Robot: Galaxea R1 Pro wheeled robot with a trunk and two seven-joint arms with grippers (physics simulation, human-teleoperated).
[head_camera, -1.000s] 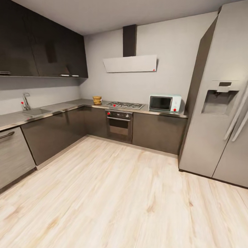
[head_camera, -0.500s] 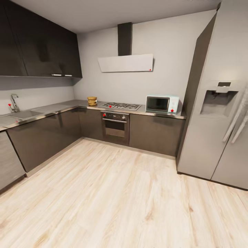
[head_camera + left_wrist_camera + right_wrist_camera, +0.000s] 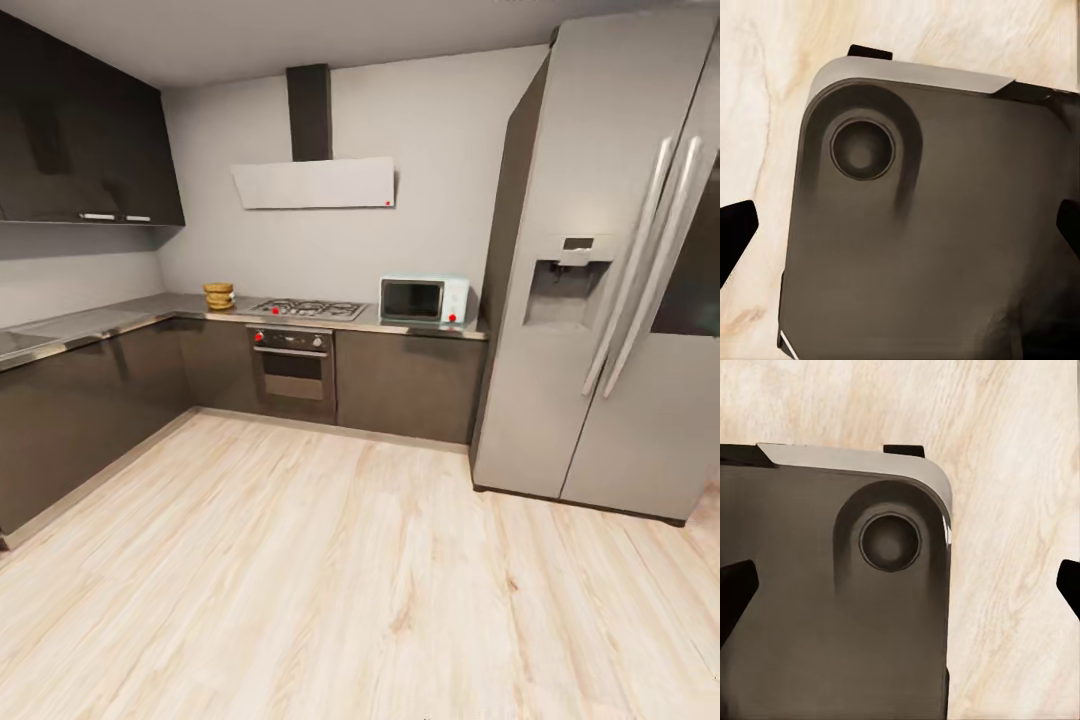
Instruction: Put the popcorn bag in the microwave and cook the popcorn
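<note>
The popcorn bag [image 3: 219,295], a small tan ringed sack, stands on the grey countertop [image 3: 110,320] near the far corner, left of the hob. The pale mint microwave [image 3: 424,300] sits with its dark door closed at the countertop's right end, beside the fridge. Both are far across the floor from me. In the left wrist view my left gripper [image 3: 901,231] is open, its dark fingertips [image 3: 735,234] wide apart over the robot's dark base. In the right wrist view my right gripper [image 3: 901,589] is open too, with nothing between its fingertips [image 3: 735,594].
A tall steel fridge [image 3: 600,260] stands at the right. A built-in oven [image 3: 292,370] sits under the gas hob [image 3: 300,308], with a hood [image 3: 315,182] above. Dark cabinets [image 3: 70,410] line the left wall. Pale wood floor [image 3: 330,560] stretches between me and the counters.
The head view has swung right: the whole kitchen has slid left in the picture, the sink has left it and more of the fridge shows. The things themselves have not moved.
</note>
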